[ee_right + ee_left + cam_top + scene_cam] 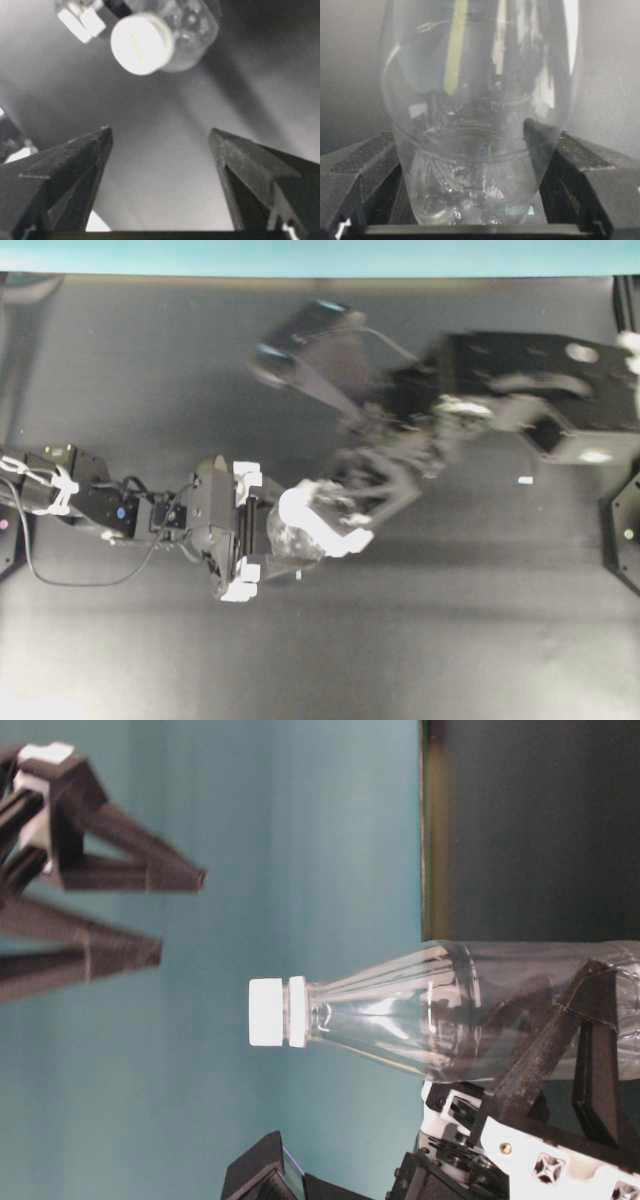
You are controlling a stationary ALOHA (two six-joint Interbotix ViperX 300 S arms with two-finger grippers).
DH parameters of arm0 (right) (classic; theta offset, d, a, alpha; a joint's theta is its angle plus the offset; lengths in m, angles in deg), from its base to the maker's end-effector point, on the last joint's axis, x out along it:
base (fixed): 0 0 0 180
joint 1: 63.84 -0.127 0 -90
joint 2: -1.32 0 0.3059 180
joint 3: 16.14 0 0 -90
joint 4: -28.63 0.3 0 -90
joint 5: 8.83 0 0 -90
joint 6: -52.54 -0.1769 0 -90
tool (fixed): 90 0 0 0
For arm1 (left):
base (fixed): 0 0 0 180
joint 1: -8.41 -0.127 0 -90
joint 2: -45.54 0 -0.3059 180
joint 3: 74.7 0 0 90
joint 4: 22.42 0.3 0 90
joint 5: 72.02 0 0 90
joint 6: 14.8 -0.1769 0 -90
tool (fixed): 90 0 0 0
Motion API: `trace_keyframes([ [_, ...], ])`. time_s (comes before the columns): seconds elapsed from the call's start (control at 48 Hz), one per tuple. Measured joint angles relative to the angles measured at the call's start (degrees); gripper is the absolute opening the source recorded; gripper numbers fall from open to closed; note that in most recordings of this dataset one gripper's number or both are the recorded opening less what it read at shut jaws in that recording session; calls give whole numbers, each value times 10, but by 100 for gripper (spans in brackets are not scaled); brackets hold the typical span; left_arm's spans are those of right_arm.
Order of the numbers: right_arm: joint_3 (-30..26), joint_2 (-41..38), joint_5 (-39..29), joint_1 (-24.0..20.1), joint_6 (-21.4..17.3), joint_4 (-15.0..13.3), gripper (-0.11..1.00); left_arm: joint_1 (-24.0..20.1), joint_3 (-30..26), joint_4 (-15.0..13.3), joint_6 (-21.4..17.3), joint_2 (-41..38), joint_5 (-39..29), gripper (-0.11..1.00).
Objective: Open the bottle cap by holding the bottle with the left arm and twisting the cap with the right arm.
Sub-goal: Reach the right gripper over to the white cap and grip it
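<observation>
The bottle, judged light, thin-walled and slippery, was gripped low by the left tool; the right tool was spread wide, clear of its cap.

Dark table, teal wall — small white scrap

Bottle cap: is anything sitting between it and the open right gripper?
Nothing visible. In the right wrist view the right gripper stands open, with only bare dark table between it and the bottle cap. The left gripper holds the bottle lower down, clear of the cap.
</observation>
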Motion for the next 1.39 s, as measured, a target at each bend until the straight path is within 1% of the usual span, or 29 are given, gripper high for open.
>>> trace_keyframes([
  [0.125, -54, -36, -12, 1, -34, 1, 74, 0, 0, 0, 0, 0, 0, 81],
  [0.271, -92, -73, -25, 1, -47, 1, 74, 0, 0, 0, 0, 0, 0, 81],
  [0.52, -111, -123, -49, 1, -53, 1, 74, 0, 1, 0, 0, 0, 0, 81],
  [0.833, -113, -127, -54, 3, -54, -4, 71, 0, 1, 0, 0, 0, 0, 81],
  [0.916, -113, -127, -59, 3, -54, -6, 68, 1, 1, 0, 0, 0, 1, 81],
  [0.978, -113, -127, -62, 3, -54, -7, 63, 1, 2, -1, 0, 0, 1, 81],
  [1.041, -113, -127, -63, 3, -54, -8, 55, 1, 2, 0, 0, 0, 0, 81],
  [1.124, -113, -127, -65, 3, -53, -11, 39, 1, 2, 0, 0, 0, 0, 81],
  [1.145, -113, -127, -64, 3, -53, -12, 37, 1, 2, 0, 0, 1, 0, 81],
  [1.249, -113, -127, -65, 3, -42, -13, 37, 1, 2, -1, 1, 1, 1, 81],
  [1.395, -113, -127, -69, 3, -13, -13, 37, 1, 2, 0, 0, 1, 0, 81],
])
